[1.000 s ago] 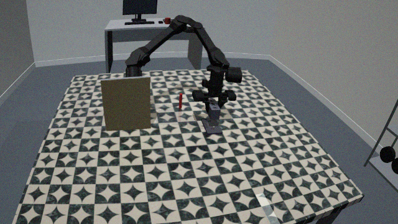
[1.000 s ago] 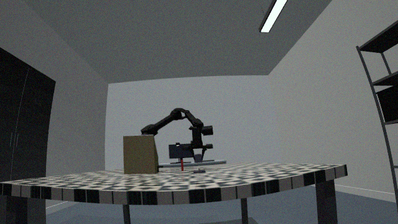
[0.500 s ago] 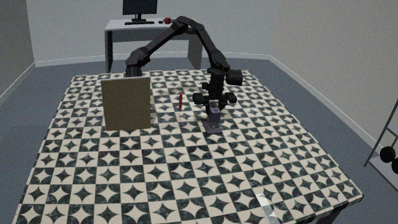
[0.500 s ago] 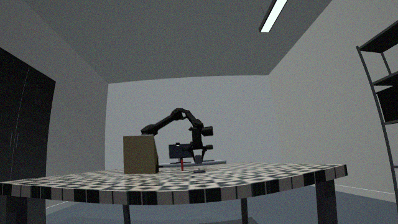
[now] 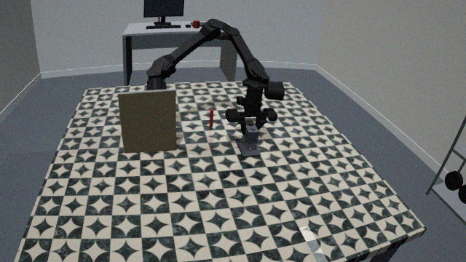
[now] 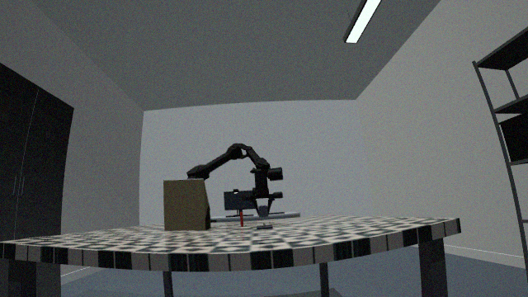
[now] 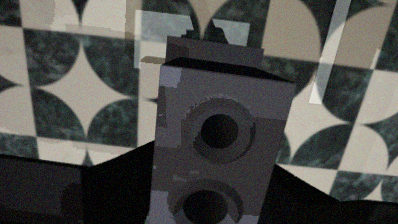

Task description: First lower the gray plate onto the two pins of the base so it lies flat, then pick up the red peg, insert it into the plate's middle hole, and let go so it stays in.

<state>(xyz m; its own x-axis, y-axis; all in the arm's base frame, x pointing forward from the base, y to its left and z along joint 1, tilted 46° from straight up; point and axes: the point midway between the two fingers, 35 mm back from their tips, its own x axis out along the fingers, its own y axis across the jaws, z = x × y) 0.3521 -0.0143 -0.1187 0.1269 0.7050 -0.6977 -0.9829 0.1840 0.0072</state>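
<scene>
- Top view, left to right, places given from the base: tan box stands upright well to its left on the table.
- Peg, red, stands upright between box and base, nearer the base, a bit further back; nothing touches it.
- Base is a dark flat piece lying on the checker top, right of the peg.
- Gripper points straight down right over the base, clamped on the plate.
- Plate is gray and is held level between the fingers, its underside at or just above the base; cannot tell whether it touches.
- Arm arches from its mount behind the box, over and down to the base.
- Exterior view: box on the left, peg as a thin red upright, then gripper with jaws angled in above the base, which shows as a low dark sliver on the table.
- Plate itself is too small to make out from this side.
- Wrist view: plate fills the center, held on both sides by dark fingers at the lower left and lower right.
- Two round holes show on the plate face, one in the middle, one lower and cut by the frame edge.
- Beyond the plate's far end a dark slab shows over the checker top, likely the base; pins not visible.
</scene>
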